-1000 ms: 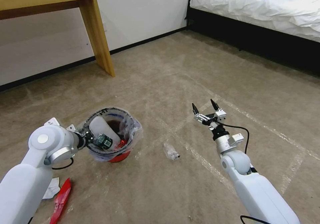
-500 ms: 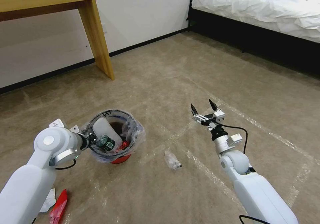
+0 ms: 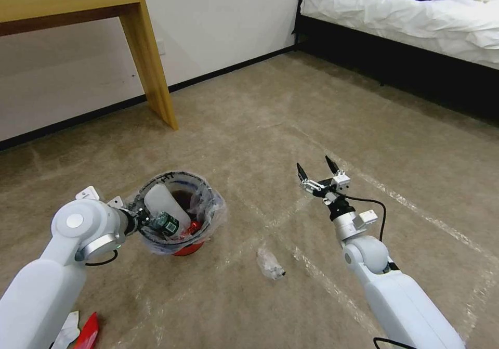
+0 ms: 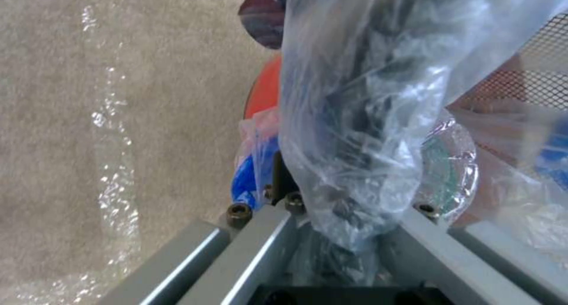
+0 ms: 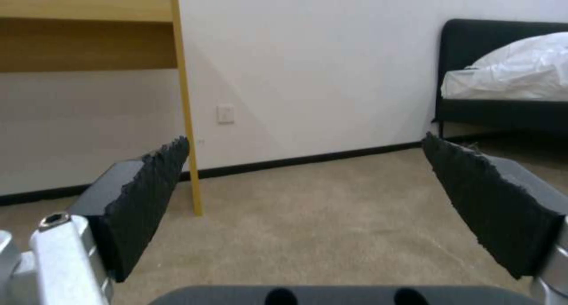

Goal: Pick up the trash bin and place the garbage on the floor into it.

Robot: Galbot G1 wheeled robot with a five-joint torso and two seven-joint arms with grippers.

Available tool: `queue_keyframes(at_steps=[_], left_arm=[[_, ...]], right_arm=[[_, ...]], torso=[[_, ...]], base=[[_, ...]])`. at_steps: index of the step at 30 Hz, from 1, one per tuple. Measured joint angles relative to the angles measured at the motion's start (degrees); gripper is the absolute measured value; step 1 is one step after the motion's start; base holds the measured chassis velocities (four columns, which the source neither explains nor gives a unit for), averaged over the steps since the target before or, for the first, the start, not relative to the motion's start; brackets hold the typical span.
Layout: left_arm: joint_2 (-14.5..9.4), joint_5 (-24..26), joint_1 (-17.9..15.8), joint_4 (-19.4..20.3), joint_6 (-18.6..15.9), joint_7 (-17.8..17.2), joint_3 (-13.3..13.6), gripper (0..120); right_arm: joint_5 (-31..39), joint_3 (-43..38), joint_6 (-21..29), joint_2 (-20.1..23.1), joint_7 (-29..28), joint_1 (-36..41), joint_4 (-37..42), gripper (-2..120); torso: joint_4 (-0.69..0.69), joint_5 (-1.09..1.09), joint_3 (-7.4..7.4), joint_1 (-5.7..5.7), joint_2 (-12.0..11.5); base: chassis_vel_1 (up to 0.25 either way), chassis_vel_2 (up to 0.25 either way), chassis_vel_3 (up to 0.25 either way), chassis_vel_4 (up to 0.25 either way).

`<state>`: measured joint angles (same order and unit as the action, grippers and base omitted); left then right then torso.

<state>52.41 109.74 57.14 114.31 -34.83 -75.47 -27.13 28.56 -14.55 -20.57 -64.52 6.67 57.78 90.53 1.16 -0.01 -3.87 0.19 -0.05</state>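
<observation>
Trash bin [image 3: 176,219], lower left of frame, red w/ clear bag liner, mouth up, tilted a bit. Inside: white slipper [image 3: 165,203] lying on a slant, green-labelled bottle [image 3: 165,225], red bits. Left pincer [image 3: 139,218] clamped on bin rim. Clear bottle [image 3: 270,263] on floor [image 3: 270,115], lower centre, cap toward lower right. Right pincer [image 3: 315,169] spread wide, empty, above floor.
</observation>
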Motion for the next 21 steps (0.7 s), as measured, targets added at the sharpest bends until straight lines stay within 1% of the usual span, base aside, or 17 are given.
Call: queue_keyframes(at_steps=[11, 16, 20, 21], left_arm=[[0.14, -0.01, 0.05, 0.20, 0.28, -0.10, 0.08, 0], [0.33, -0.21, 0.15, 0.22, 0.33, -0.11, 0.04, 0], [0.48, -0.34, 0.18, 0.22, 0.34, -0.11, 0.03, 0], [0.50, -0.38, 0.20, 0.22, 0.34, -0.11, 0.03, 0]], right_arm=[[-0.41, -0.08, -0.08, -0.15, -0.04, 0.38, 0.13, 100], [-1.06, 0.05, -0.45, -0.24, 0.20, 0.45, -0.12, 100], [-0.82, 0.19, -0.85, 0.39, 0.93, 0.53, -0.12, 100], [-0.80, 0.34, -0.98, 1.19, 1.55, 0.55, -0.12, 100]], torso=[[0.01, -0.01, 0.00, 0.00, 0.00], [0.00, 0.01, -0.01, 0.00, 0.00], [-0.01, 0.01, -0.01, 0.00, 0.00], [-0.01, 0.01, -0.01, 0.00, 0.00]], base=[[-0.090, 0.080, 0.087, -0.090], [-0.116, 0.126, 0.110, -0.114], [-0.095, 0.100, 0.101, -0.064], [-0.077, 0.055, 0.044, -0.071]])
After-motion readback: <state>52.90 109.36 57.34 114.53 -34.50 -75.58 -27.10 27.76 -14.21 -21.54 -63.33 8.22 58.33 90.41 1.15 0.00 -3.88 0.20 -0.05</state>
